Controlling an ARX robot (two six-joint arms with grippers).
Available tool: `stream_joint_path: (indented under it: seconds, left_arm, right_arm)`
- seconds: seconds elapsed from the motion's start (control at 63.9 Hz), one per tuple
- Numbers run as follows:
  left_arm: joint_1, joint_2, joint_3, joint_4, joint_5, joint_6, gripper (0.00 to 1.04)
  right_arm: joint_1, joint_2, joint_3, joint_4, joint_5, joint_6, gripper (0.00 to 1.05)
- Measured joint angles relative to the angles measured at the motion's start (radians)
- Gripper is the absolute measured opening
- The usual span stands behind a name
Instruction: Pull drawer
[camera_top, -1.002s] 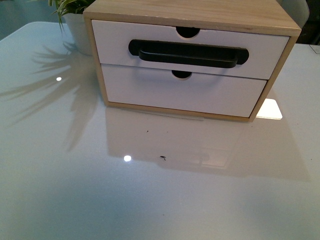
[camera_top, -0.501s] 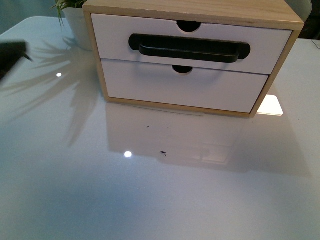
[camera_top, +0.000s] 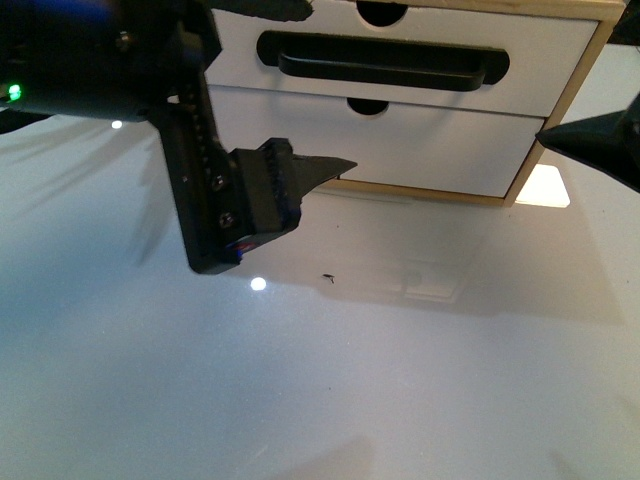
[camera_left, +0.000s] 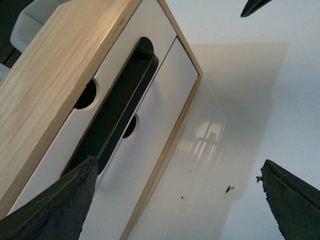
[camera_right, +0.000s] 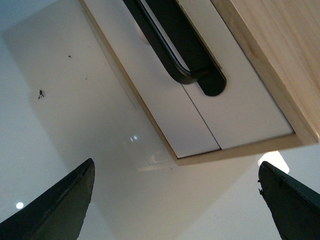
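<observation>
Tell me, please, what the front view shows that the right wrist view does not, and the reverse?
Only the front view shows the left gripper, open in front of the cabinet, and the notch in the top edge of the drawer. Only the right wrist view shows the cabinet's broad wooden top and both spread fingers of the right gripper. Both show the drawer, its black bar handle, the plain lower drawer front, the white table and a dark speck.

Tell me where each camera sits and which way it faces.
Front view: on the body, facing the drawer across the table; left gripper and right gripper show.
Left wrist view: on the left arm, facing the drawer; open left gripper shows.
Right wrist view: right arm, same drawer, open right gripper.
Shared: the black handle.
</observation>
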Motion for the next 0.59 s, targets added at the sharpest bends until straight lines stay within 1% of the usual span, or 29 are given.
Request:
stream_joint_path:
  seconds: [0.235, 0.501, 0.595]
  left_arm:
    - [-0.016, 0.120, 0.151, -0.147, 0.008, 0.099, 0.97]
    - [-0.025, 0.204, 0.272, -0.257, 0.006, 0.175, 0.97]
    - [-0.016, 0.244, 0.319, -0.305, 0.009, 0.200, 0.97]
  right_arm:
    - [0.038, 0.070, 0.066, -0.018, -0.009, -0.047, 0.96]
    - [0.051, 0.135, 0.121, -0.027, -0.032, -0.071, 0.96]
    - [0.050, 0.156, 0.141, -0.034, -0.061, -0.080, 0.96]
